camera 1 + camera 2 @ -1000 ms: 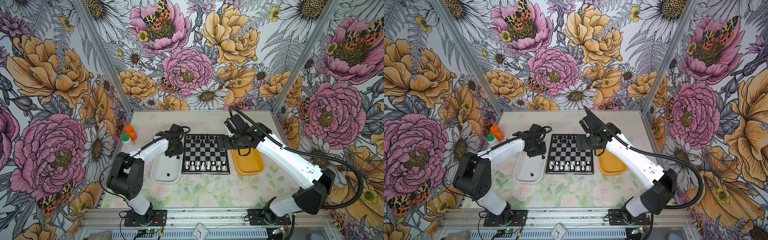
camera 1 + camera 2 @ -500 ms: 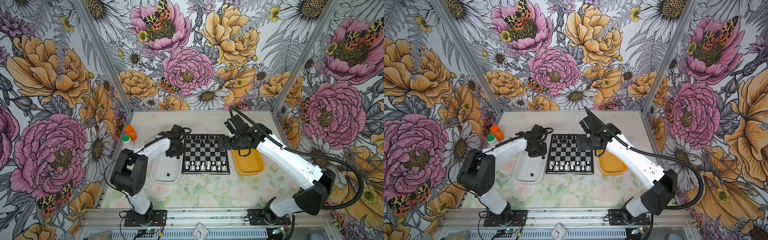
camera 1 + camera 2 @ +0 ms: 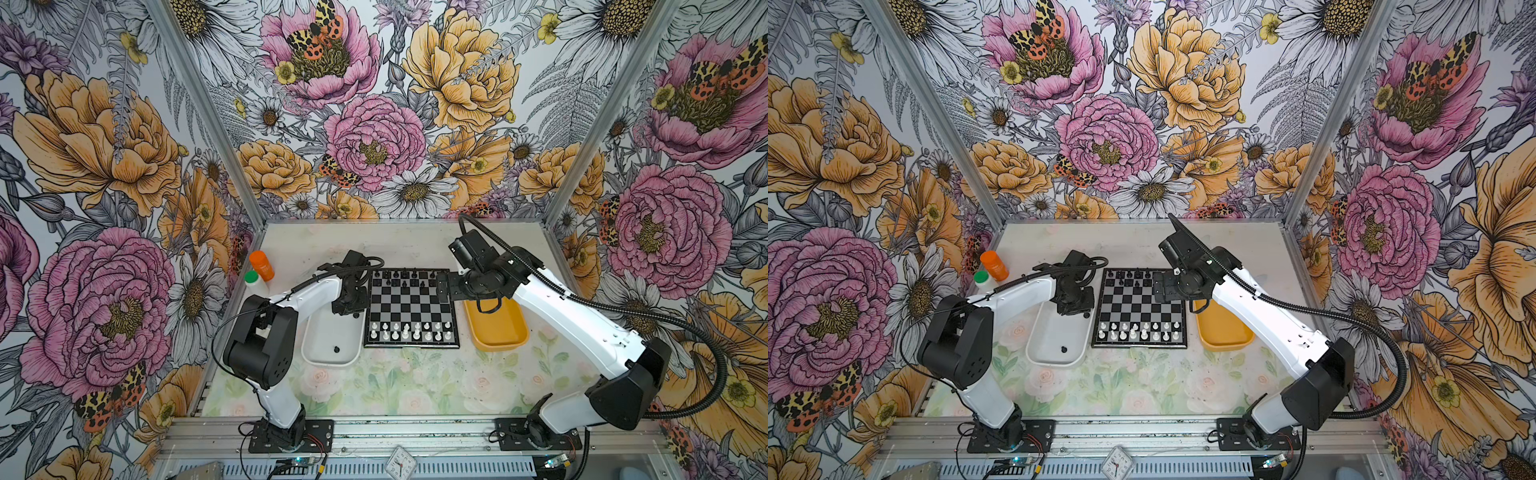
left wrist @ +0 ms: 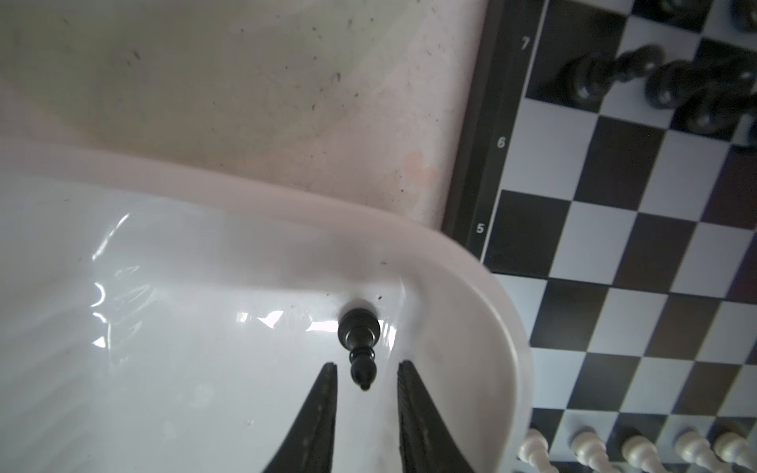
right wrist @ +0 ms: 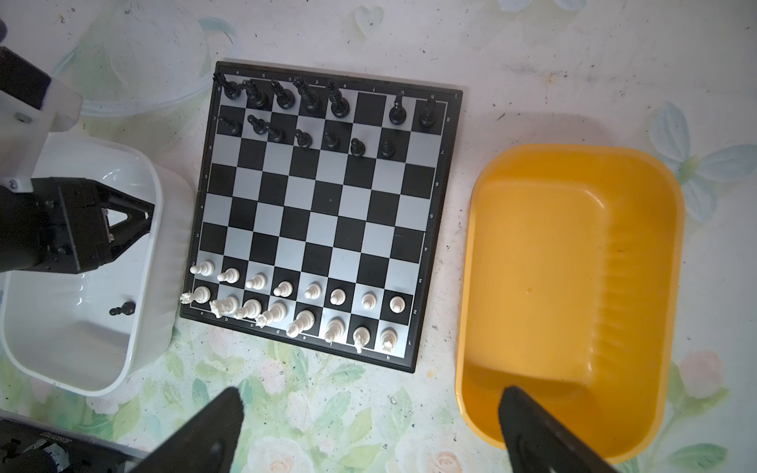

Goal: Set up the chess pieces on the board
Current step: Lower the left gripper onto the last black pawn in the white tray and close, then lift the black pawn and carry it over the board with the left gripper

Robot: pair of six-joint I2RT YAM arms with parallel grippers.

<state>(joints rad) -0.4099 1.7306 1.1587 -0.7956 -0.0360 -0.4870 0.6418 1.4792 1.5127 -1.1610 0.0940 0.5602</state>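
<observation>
Tabletop with a pale flower print, seen in both top views, carrying a flat square black-and-silver chequered board (image 3: 411,307) (image 3: 1138,307). A white rectangular plastic tray (image 3: 328,361) sits just beside the board's left edge, and a yellow rectangular plastic tray (image 3: 496,332) sits just beside its right edge. Tiny white plastic chessmen (image 5: 282,288) fill the two board rows nearest the robot. Glossy black plastic chessmen (image 5: 305,98) stand in the two far rows, seven in each. The left gripper (image 4: 367,363) reaches down into the far end of the white tray, close to the board's edge. Its two dark fingers (image 4: 323,401) stand a narrow gap apart. A small black bishop (image 4: 359,331) rests on the tray floor in the corner nearest the board. Its pointed head sits between the fingertips with a sliver of white tray showing on each side, so the jaws grip nothing. The bishop stands upright. A small black pawn (image 5: 123,309) stands near the tray's near end, well apart from that gripper. The right gripper (image 5: 370,395) hangs above the board's far right edge in a top view (image 3: 442,286), with its jaws spread wide and nothing between them. A small orange plastic bottle (image 3: 262,266) stands near the table's far left side.
</observation>
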